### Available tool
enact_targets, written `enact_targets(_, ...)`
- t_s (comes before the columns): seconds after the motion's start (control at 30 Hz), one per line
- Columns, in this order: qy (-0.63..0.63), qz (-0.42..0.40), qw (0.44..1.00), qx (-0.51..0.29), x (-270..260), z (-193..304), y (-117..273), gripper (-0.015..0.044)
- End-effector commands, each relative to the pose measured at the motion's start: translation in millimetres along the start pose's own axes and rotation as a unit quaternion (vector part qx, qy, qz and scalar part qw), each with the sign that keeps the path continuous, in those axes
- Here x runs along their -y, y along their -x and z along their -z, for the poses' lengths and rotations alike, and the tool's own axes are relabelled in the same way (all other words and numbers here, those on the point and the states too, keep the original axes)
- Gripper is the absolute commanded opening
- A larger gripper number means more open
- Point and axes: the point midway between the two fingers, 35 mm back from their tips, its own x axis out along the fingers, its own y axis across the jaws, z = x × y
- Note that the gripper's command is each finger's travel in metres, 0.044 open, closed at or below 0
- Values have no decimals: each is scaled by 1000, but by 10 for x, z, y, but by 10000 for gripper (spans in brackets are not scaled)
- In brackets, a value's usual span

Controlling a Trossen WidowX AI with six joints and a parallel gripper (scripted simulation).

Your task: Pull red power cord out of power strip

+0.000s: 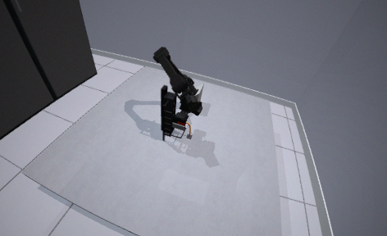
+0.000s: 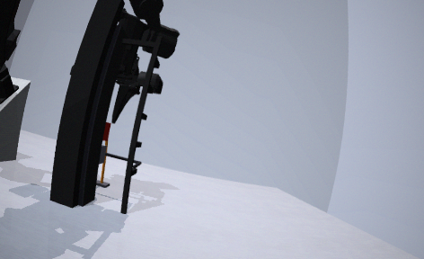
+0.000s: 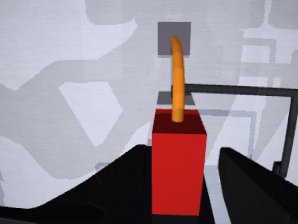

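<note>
A red plug (image 1: 181, 123) (image 2: 107, 131) (image 3: 178, 175) stands at the black rack. An orange cord (image 1: 189, 129) (image 2: 102, 166) (image 3: 178, 75) runs from it down to a small grey block (image 1: 189, 137) (image 2: 102, 184) (image 3: 174, 30) on the floor. A grey piece (image 1: 175, 126) (image 2: 102, 154), seemingly the power strip, shows below the plug; much of it is hidden. My gripper (image 3: 182, 155) is partly open, its dark fingers just above the plug. In the wrist view the plug lies between the fingers' lines, close to the left finger, with a gap on the right.
The tall black rack (image 1: 164, 108) (image 2: 83, 108) stands right beside the gripper, with a thin upright rail (image 2: 135, 135) at its side. A thin black bar (image 2: 117, 156) (image 3: 235, 90) juts out near the cord. The arm's pale base (image 2: 2, 139) stands behind. Dark cabinets (image 1: 29, 53) stand farther off.
</note>
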Motion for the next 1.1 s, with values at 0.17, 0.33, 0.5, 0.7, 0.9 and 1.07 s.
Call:
enact_targets(0.17, 5, 1, 1000, -4, -18, 25, -67, 160)
enact_targets(0.33, 5, 1, 1000, -4, -18, 26, -125, 160)
enact_targets(0.5, 1, -1, 1000, -1, -5, 24, -103, 81)
enact_targets(0.7, 1, -1, 1000, -1, -5, 24, -103, 22)
enact_targets(0.9, 1, -1, 1000, 0, -3, 8, -102, 0)
enact_targets(1.07, 1, 0, 1000, 0, 4, -62, -98, 0)
